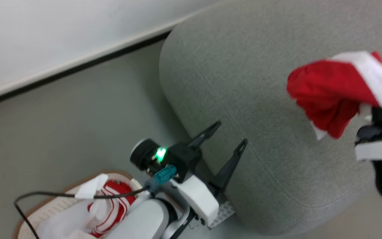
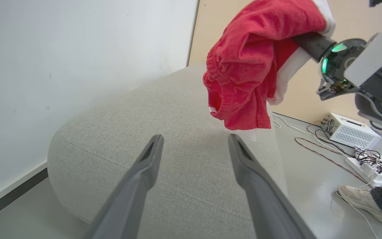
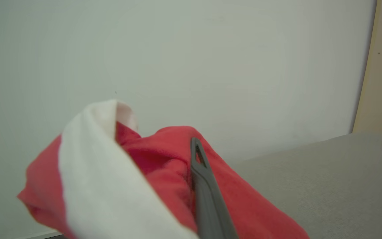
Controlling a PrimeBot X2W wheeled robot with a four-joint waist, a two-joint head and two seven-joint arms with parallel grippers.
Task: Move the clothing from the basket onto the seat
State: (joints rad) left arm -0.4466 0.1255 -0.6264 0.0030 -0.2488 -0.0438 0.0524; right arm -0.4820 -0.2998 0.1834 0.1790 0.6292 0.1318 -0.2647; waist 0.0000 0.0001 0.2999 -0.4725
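Behind my left pincer (image 1: 230, 133), the basket (image 1: 50, 197) holds a striped red garment (image 1: 111, 202), yet to be fetched. That pincer is spread wide and empty at the seat (image 1: 244, 83) edge. Beyond it, my right pincer (image 3: 191, 152) pinches red shorts (image 1: 327, 93) above the seat, not yet released

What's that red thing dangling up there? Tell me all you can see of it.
It is a soft red garment, perhaps fleecy sports shorts, with a broad white band and a gathered, elastic-looking edge. It is bunched and crumpled, drooping in folds. The right gripper is shut on it, one dark finger lying across the cloth. It hangs in the air over the grey seat, seemingly not touching it.
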